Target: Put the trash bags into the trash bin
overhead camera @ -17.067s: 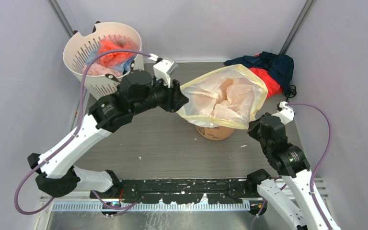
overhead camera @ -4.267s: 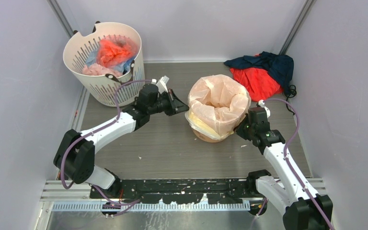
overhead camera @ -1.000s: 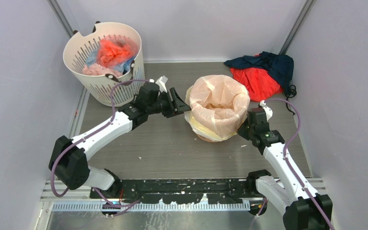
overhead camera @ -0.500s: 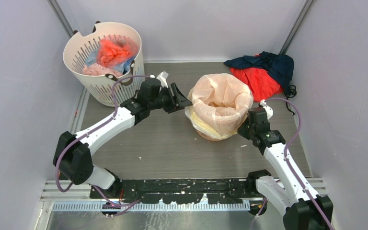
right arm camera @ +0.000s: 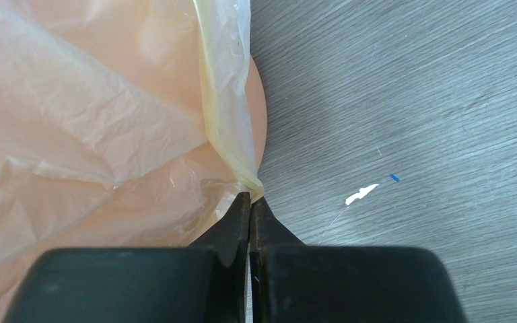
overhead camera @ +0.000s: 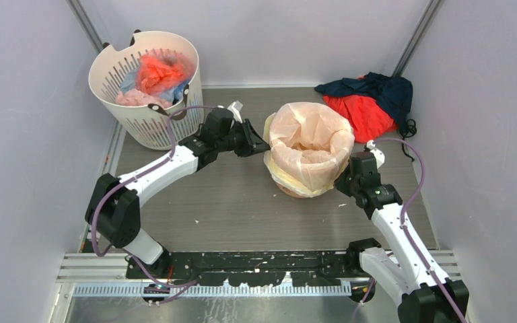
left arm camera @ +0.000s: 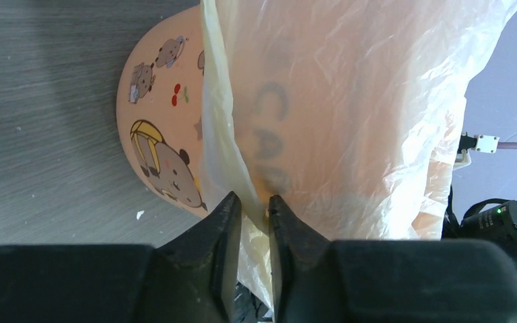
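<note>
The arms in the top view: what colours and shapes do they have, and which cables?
Both the left arm and right arm have white tubular links with black joint housings. A thin purple cable loops along each. The left pincer and right pincer have two black tapered fingers.

Left arm reaches far and right, forearm low. Left gripper has jaws a sliver apart, pinching a fold of the trash bag. Right arm angles forward and slightly left, wrist low. Right gripper is clamped tight on the bag's edge.
</note>
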You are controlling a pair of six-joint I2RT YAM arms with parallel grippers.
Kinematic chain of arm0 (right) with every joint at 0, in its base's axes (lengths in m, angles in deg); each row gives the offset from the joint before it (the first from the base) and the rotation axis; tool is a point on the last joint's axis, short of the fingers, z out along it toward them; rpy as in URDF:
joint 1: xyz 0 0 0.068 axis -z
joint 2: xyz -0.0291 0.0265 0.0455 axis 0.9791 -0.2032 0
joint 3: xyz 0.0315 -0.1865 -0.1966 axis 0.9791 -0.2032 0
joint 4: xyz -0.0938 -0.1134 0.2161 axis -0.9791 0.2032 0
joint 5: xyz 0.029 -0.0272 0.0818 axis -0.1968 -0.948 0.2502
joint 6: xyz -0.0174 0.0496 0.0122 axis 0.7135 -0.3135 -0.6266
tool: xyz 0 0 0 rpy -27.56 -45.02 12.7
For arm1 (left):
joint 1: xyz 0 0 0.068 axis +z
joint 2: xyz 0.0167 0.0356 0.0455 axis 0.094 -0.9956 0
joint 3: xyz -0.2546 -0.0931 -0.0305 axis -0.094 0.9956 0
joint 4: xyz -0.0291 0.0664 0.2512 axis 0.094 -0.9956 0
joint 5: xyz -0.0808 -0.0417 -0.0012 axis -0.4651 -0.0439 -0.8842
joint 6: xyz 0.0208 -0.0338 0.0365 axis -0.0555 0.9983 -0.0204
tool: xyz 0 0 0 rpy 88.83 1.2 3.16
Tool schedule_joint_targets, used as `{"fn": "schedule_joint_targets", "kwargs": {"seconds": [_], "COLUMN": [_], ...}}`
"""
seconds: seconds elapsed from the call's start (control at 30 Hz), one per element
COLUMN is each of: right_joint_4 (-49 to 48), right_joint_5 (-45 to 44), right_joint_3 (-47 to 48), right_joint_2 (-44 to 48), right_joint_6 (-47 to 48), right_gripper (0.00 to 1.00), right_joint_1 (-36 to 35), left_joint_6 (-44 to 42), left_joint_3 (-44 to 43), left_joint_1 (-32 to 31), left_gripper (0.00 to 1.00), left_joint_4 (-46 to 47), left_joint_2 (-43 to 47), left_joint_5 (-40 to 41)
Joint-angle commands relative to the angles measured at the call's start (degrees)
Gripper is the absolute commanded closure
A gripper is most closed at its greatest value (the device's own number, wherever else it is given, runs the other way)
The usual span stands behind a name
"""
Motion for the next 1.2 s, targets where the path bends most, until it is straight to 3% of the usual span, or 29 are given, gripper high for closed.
{"fn": "schedule_joint_targets", "kwargs": {"seconds": [0.0,0.1,0.57,1.17], "right_joint_4": [-1.0,-1.0,-0.4,-1.6], "right_joint_5": [-0.5,-0.5,-1.3,-4.2], "right_joint_3": [1.2,1.3,1.4,-1.3], "right_joint_2": [1.3,1.6,2.2,1.3], "right_joint_6": [0.0,0.1,0.1,-3.3], "right_gripper": [0.99,0.99,0.99,0.99], "right_joint_1": [-0.3,-0.2,-0.3,-0.3], "left_joint_6": [0.1,-0.1,-2.6,-5.8], "left_joint_3": [-3.6,-4.3,4.5,6.5], "left_joint_1": [0.1,0.1,0.1,0.6], "left_gripper": [0.82,1.00,1.00,1.00], "left_joint_4": [3.8,4.0,3.9,5.5], "left_joint_2": [-1.2,-2.2,3.3,-5.2], "left_joint_5": [-1.1,-1.5,1.8,7.0]}}
